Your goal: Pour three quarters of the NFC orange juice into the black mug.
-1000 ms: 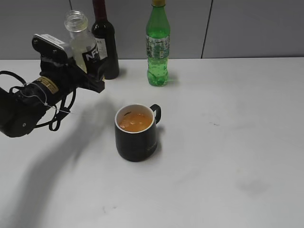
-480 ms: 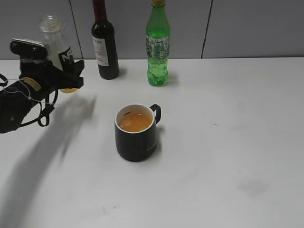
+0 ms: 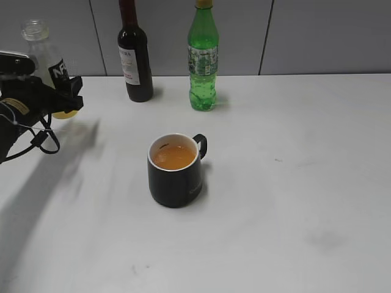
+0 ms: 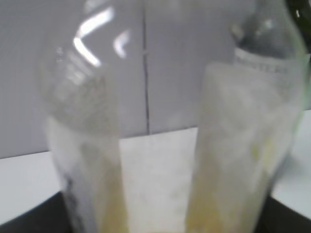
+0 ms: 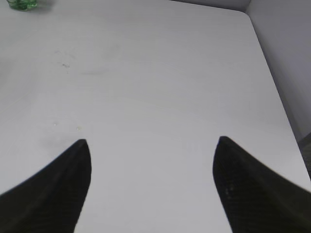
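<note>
L gripper (image 3: 58, 97) is clenching the NFC orange juice (image 3: 49, 70) upright at table's 10 o'clock, black mug (image 3: 175, 171) is sitting centre w/ juice, R gripper (image 5: 151, 184) is hanging spread apart.

White table (image 3: 293, 183): mug (image 3: 175, 171), two bottles (image 3: 135, 55)

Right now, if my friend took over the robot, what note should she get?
Left claw: shut on the NFC orange juice bottle, held upright at the table's far left, with a little juice left at its bottom.
Right claw: open, empty, over bare table.
Black mug: mid-table, orange juice inside, a little below the rim.
Done: the pour looks finished.
Left: probably set the bottle down and let go.
</note>
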